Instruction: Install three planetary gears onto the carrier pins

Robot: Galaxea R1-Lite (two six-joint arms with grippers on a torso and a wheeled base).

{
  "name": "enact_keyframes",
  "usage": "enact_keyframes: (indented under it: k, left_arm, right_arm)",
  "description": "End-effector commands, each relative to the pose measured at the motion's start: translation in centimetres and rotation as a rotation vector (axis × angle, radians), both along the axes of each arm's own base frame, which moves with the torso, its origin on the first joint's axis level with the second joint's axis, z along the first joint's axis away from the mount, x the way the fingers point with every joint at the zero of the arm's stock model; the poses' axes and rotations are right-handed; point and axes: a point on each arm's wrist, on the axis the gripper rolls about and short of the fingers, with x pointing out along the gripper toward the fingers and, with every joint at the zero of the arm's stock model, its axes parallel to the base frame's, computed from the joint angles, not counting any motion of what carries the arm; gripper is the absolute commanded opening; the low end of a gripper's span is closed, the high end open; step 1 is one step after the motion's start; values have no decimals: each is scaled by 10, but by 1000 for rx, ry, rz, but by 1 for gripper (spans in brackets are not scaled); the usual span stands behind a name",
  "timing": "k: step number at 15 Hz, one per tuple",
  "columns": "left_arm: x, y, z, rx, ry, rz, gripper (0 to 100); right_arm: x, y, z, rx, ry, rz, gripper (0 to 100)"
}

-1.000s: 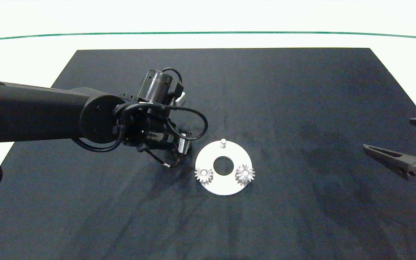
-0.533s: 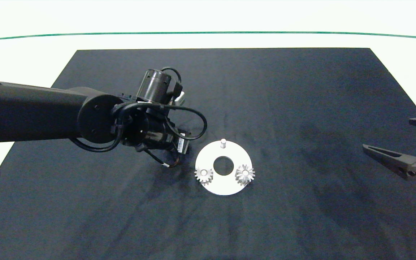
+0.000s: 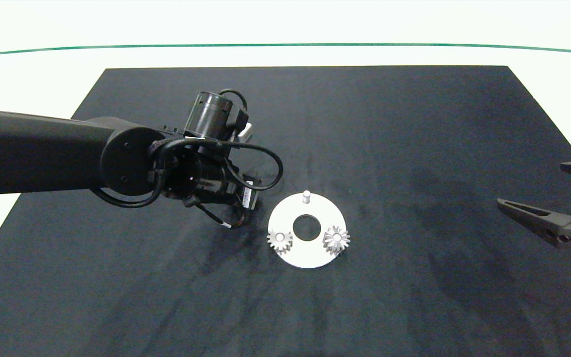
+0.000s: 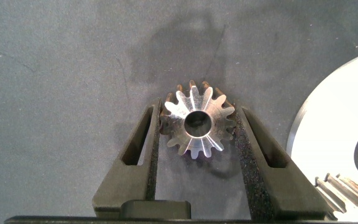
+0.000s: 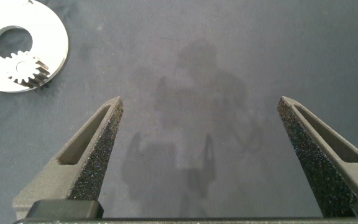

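The white carrier disc (image 3: 310, 258) lies mid-mat. Two planetary gears (image 3: 279, 240) (image 3: 336, 239) sit on its near pins, and the far carrier pin (image 3: 306, 196) stands bare. In the left wrist view my left gripper (image 4: 197, 112) is shut on the third gear (image 4: 197, 121), held flat just off the mat beside the disc's rim (image 4: 334, 118). In the head view the left wrist (image 3: 201, 168) hides those fingers, just left of the disc. My right gripper (image 3: 532, 184) hangs open and empty at the mat's right edge, far from the disc (image 5: 53, 40).
A dark mat (image 3: 414, 124) covers the white table (image 3: 42, 79). The left arm's cables (image 3: 265, 168) loop close to the disc's left side. Bare mat stretches between the disc and the right gripper (image 5: 199, 102).
The left arm has risen slightly with the gear held. The disc, its two gears and the right arm have not moved.
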Motion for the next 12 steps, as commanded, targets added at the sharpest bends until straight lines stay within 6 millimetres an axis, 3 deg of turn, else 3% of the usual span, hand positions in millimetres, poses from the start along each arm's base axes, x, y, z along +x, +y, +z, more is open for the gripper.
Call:
enact_keyframes:
  k: [1, 5, 8, 12]
  left_arm:
    - [-3, 1, 5, -2, -14, -4, 26]
    - [-4, -4, 25, -29, -65, -22, 19]
    - [-18, -27, 38, -34, -85, -102, 19]
    - [-39, -60, 37, -5, -94, -231, 19]
  right_arm:
    - [0, 0, 0, -2, -1, -1, 100]
    - [0, 0, 0, -1, -3, -1, 100]
    - [-3, -1, 2, 2, -11, -1, 100]
    - [-8, -3, 5, 9, -32, -1, 100]
